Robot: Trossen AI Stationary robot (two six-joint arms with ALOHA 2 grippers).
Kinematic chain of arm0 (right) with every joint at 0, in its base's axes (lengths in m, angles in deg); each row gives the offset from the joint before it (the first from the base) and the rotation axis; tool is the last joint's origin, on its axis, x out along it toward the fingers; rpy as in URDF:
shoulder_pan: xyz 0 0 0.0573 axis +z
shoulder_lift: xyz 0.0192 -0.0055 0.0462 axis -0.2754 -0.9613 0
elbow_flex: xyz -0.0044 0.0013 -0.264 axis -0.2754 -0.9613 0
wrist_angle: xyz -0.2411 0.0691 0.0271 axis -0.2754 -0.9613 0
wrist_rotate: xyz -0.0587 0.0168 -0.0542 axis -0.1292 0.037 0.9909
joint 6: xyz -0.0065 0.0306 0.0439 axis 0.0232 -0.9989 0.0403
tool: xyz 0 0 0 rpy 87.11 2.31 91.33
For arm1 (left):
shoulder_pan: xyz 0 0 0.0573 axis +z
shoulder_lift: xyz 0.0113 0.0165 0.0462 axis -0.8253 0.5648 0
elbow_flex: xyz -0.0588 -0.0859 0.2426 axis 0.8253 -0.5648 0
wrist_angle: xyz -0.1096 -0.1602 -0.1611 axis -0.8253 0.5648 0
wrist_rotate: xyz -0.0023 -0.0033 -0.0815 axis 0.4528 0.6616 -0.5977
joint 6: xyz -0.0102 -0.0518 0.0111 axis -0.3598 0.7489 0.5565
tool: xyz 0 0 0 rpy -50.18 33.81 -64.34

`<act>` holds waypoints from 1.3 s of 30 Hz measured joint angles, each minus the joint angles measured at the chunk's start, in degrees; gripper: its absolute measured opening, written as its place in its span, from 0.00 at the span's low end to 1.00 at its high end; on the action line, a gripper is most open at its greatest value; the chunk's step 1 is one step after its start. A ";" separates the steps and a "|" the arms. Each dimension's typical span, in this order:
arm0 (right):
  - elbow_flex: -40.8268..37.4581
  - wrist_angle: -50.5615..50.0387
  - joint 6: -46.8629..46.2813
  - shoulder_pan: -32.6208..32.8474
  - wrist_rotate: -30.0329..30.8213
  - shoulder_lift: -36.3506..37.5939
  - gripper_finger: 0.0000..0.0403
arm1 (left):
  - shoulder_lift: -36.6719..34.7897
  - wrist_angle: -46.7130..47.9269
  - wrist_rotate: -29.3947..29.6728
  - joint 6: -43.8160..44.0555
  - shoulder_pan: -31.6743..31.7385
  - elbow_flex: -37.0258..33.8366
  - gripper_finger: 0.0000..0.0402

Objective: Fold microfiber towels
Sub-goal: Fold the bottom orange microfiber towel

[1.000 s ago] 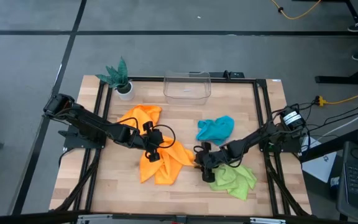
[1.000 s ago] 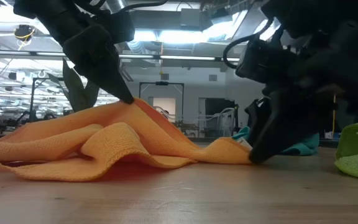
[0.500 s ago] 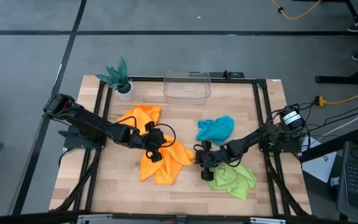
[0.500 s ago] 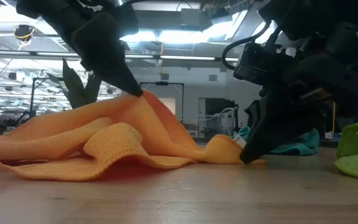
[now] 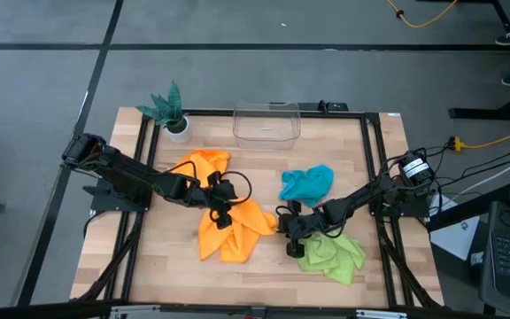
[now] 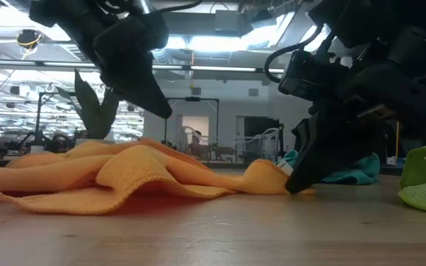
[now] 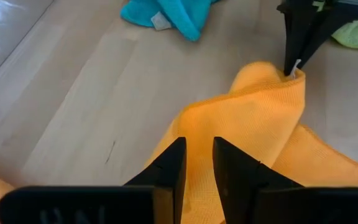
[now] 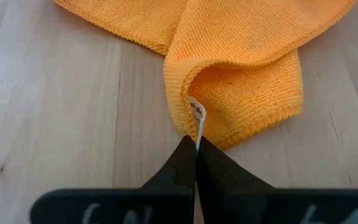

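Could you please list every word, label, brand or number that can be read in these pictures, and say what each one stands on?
None can be read.
White tag on the orange towel, pinched in the right pincer: it has dark print, too small and blurred to read.
White tag on the teal towel: no print can be made out.

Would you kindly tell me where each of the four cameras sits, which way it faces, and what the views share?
High view: overhead, facing straight down on the wooden table; both dark arms show.
Low view: at tabletop height, facing level across the crumpled orange microfiber towel into the room; both arms hang in from above.
Left wrist view: on the left arm, facing past the slightly parted left gripper above that towel.
Right wrist view: on the right arm, facing the right gripper, shut on the towel's white tag.
Shared: the orange towel shows in all four views.
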 joint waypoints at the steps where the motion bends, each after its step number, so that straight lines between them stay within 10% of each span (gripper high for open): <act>1: 0.00 0.00 0.00 0.02 0.07 -0.01 0.01 | 0.00 0.02 0.00 -0.08 0.00 0.00 0.18; 39: -0.09 0.57 -0.15 0.02 0.92 -0.07 0.01 | 7.93 5.59 3.47 -3.60 0.82 0.00 0.30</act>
